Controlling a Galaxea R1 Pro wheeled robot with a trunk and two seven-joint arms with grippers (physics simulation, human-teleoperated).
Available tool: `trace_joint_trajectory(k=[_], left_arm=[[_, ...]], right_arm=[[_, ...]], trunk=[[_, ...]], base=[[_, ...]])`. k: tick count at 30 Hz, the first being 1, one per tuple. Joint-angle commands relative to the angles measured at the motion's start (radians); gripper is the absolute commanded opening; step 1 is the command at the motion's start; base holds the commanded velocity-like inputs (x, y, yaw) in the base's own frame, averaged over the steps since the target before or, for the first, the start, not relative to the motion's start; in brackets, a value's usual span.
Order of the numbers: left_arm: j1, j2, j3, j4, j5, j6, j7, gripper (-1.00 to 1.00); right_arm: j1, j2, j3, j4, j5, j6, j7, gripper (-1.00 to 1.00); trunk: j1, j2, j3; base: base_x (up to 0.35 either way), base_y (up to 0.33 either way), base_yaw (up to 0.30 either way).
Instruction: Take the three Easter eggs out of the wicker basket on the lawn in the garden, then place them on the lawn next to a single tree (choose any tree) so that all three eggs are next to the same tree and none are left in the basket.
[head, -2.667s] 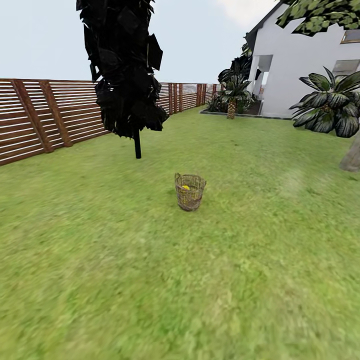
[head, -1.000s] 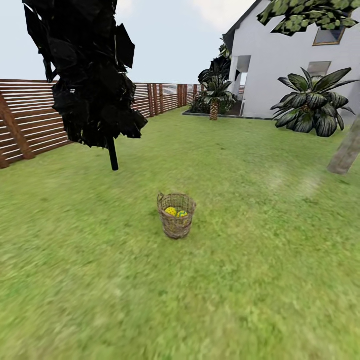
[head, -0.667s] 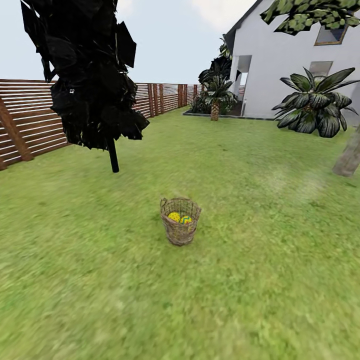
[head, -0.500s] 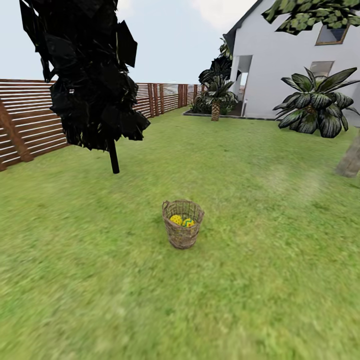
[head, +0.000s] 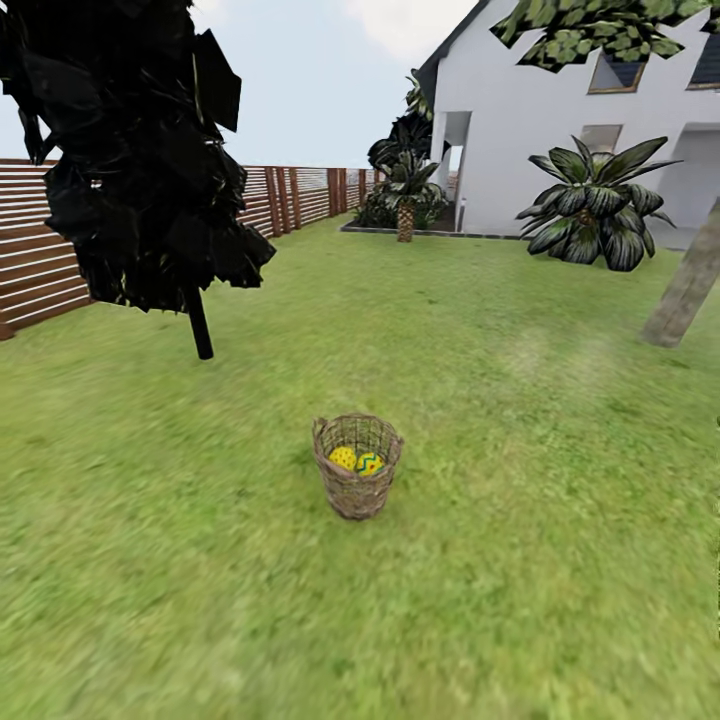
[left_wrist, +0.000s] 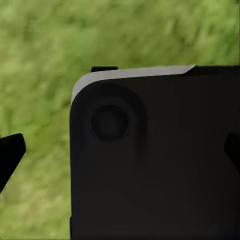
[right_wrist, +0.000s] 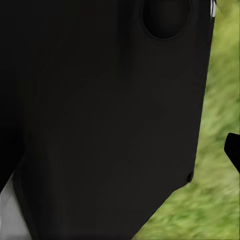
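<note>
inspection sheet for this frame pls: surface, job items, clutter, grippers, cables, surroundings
Surface: mottled green grass lawn, flat.
Job's things: small round tan-brown wicker basket upright on the lawn; two yellow patterned Easter eggs visible inside, a third cannot be made out. Bare grey-brown tree trunk leans at far right.
Clutter: nothing seen.
Grippers: left gripper, fingertips apart at the wrist view's edges; right gripper, one fingertip seen, state cannot be told.
Cables: nothing seen.
Surroundings: black-foliaged conifer, brown slatted wooden fence, white house, short palms.
</note>
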Motion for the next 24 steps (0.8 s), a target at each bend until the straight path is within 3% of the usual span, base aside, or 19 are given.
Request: trace_joint_trajectory(k=[1,9,24], left_arm=[[0.0,0.0,-0.001,0.001,0.0,-0.003,0.0,1.0],[0.0,0.0,-0.001,0.001,0.0,-0.003,0.0,1.0],[0.0,0.0,-0.001,0.001,0.0,-0.003,0.0,1.0]], right_arm=[[0.0,0.0,-0.001,-0.001,0.0,-0.002,0.001,1.0],[0.0,0.0,-0.001,-0.001,0.0,-0.002,0.001,1.0],[0.0,0.0,-0.001,0.0,0.0,-0.004,0.001,1.0]], trunk=[[0.001,0.0,-0.001],[0.001,0.0,-0.001],[0.001,0.0,0.014]], base=[[0.291,0.206,-0.22],[0.291,0.206,-0.143],[0.294,0.191,-0.011]])
